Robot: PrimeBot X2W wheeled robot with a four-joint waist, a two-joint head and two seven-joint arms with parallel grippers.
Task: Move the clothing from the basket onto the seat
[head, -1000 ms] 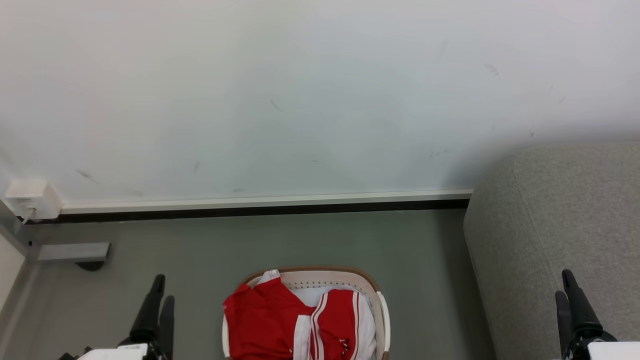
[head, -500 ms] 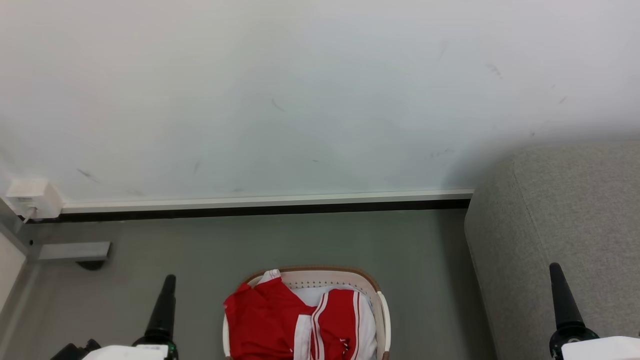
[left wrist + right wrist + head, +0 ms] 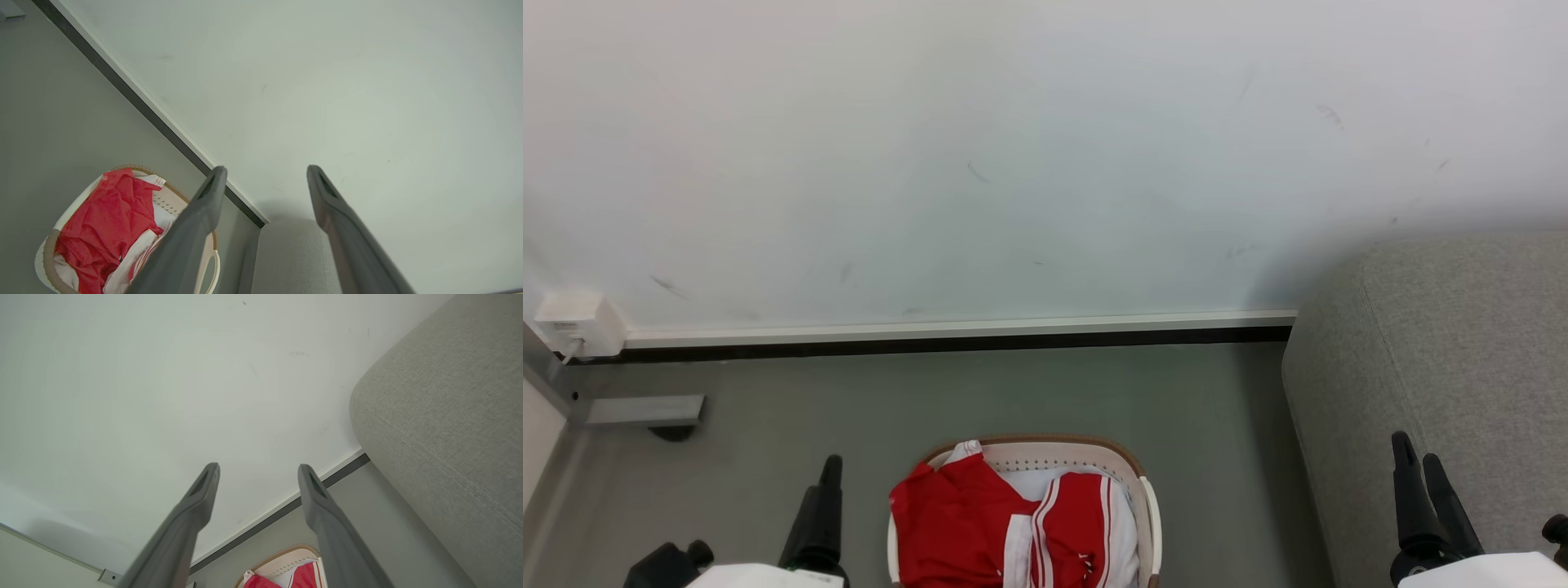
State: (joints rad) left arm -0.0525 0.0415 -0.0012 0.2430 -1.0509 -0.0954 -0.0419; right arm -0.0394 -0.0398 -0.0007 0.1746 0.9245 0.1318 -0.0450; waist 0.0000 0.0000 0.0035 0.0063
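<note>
Between the two hands in the head view, the basket sits on the floor with red clothing heaped in it, just right of the left hand and well left of the right hand, which stands before the seat. By the left wrist view, that hand's fingers are spread and empty, the basket below-left of them. By the right wrist view, its fingers are likewise spread and empty, with the seat to their right and the basket low between them.
</note>
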